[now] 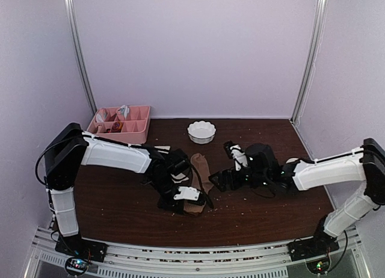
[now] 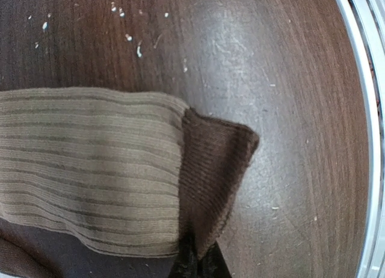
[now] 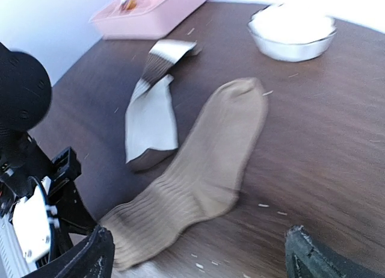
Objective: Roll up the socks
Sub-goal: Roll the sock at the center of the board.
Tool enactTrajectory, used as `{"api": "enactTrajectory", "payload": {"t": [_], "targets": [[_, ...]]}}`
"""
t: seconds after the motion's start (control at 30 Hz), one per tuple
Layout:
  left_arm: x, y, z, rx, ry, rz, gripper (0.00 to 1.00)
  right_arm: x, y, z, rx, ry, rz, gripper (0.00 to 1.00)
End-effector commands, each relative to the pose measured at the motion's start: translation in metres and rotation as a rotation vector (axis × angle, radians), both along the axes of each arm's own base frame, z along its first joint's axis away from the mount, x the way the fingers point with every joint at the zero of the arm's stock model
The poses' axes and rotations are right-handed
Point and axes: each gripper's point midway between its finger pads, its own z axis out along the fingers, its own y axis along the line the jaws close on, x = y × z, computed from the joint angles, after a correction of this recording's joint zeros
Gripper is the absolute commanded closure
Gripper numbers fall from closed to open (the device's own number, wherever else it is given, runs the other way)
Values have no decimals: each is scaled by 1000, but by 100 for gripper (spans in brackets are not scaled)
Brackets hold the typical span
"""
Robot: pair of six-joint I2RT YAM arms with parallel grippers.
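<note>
Tan sock lies flat in the middle of the table, toe toward the bowl. Its cuff end is at the left end effector, which is pinched tight on dark brown fabric there. Cream sock sits right up against it, on the left arm's side. Right end effector hangs low just beside the tan sock, fingers spread wide, holding nothing.
</note>
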Motion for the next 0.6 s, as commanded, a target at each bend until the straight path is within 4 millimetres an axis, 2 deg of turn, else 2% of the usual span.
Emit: {"api": "enactTrajectory", "payload": {"t": [0.0,0.07,0.1,0.13,0.23,0.3,0.4,0.57], "targets": [[-1,-1,1,18,107,31,100,12,-67,40,83,-172,-318,0],[-2,-2,3,21,151,35,100,14,-106,46,168,-176,-520,0],[-2,-3,3,23,172,39,100,12,-119,47,218,-174,-572,0],[-1,-6,6,20,190,42,100,4,-123,44,259,-190,-542,0],[-3,-7,9,31,260,51,100,-14,-104,56,331,-288,-343,0],[-5,-10,12,30,315,63,100,-25,-86,34,185,-253,-226,3],[-6,-11,11,39,373,75,100,-57,-64,8,38,-299,-21,7],[-4,-10,6,64,380,81,100,-101,-30,-10,-39,-396,228,21]]}}
